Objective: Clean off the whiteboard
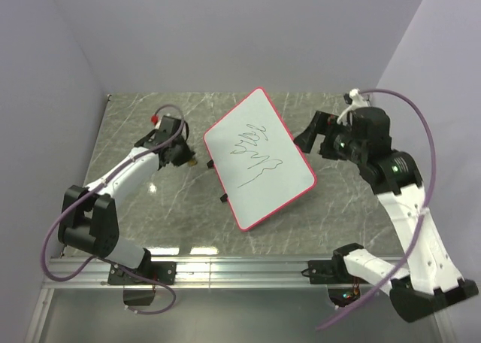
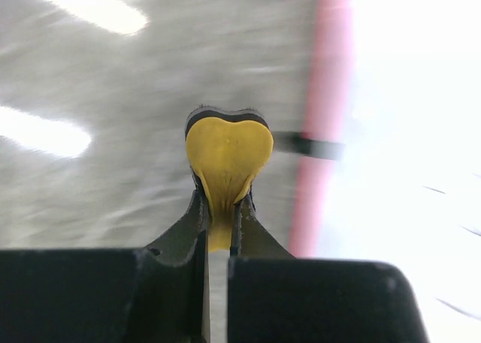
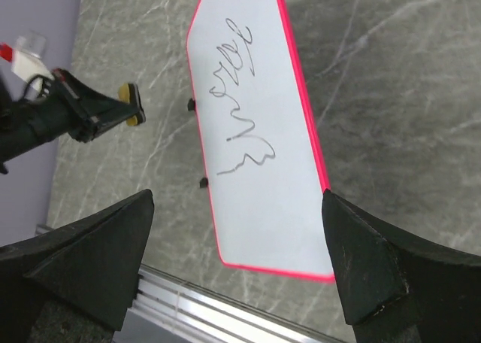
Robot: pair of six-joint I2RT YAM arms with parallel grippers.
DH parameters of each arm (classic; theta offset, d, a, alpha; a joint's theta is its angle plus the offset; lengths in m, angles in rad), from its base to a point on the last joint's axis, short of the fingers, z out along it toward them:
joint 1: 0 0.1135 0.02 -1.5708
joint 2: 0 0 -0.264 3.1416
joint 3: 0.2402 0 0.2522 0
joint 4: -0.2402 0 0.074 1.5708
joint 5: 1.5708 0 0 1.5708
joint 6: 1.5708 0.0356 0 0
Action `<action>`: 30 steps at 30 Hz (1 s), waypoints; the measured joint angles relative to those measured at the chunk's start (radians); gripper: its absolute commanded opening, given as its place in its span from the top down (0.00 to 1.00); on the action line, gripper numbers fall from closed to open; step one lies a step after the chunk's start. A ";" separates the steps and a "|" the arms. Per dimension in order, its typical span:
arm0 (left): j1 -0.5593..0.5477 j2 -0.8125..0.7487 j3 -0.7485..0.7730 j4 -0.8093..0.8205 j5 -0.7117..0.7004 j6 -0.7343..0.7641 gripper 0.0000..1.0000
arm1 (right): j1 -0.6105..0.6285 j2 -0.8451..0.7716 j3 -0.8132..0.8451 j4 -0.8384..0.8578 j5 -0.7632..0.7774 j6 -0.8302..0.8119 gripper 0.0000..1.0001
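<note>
left claw (image 1: 183, 156): jaws pinched down tight on a small yellow eraser (image 2: 228, 156) with a dark underside. the soft body bulges out past the fingertips into a heart-like shape. it hangs low over the grey marbled tabletop (image 1: 143, 207); whether the eraser touches the stone, cannot tell.

just right of that claw, near but apart from it: the large flat rectangular whiteboard (image 1: 282, 189) with its thin red-pink frame (image 2: 325, 110), rounded corners. it sits at a slant on the tabletop, its right edge raised, turned at an angle, between the two claws. in the left wrist view the frame runs up the right of the eraser, blurred. two small black tabs (image 3: 192, 104) sit on the board edge facing the left claw. a thin black scribble (image 1: 253, 149) runs along the middle of the white surface, from its far end towards the near end, unwiped.

right claw (image 1: 306, 140): jaws spread wide, nothing in them. it hovers off the board's right edge, raised above it. from its own wrist camera the board lies ahead of and below the two dark fingers (image 3: 98, 256), the eraser-holding claw beyond, upper left.
</note>
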 measured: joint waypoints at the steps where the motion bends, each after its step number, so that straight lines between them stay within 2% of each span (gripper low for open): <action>1: -0.021 -0.002 0.042 0.005 0.021 0.006 1.00 | -0.006 0.034 0.016 0.016 -0.013 0.000 0.03; 7: -0.167 0.006 0.250 0.084 0.177 0.029 1.00 | -0.085 0.248 0.043 0.088 -0.119 0.018 0.08; 14: -0.325 0.111 0.375 0.156 0.315 0.048 1.00 | -0.169 0.448 0.042 0.182 -0.219 0.033 0.17; 21: -0.421 0.220 0.443 0.159 0.370 0.071 1.00 | -0.158 0.491 -0.023 0.309 -0.335 0.058 0.23; 24: -0.441 0.236 0.457 0.164 0.393 0.077 1.00 | -0.138 0.510 -0.047 0.330 -0.365 0.061 0.37; 25: -0.444 0.237 0.459 0.165 0.403 0.078 1.00 | -0.131 0.521 -0.047 0.336 -0.373 0.060 0.49; 26: -0.449 0.237 0.461 0.167 0.411 0.078 1.00 | -0.123 0.534 -0.047 0.343 -0.380 0.055 0.55; 27: -0.452 0.237 0.463 0.171 0.417 0.079 1.00 | -0.117 0.547 -0.047 0.346 -0.383 0.055 0.69; 30: -0.469 0.240 0.476 0.182 0.428 0.083 1.00 | -0.109 0.585 -0.047 0.349 -0.400 0.047 0.83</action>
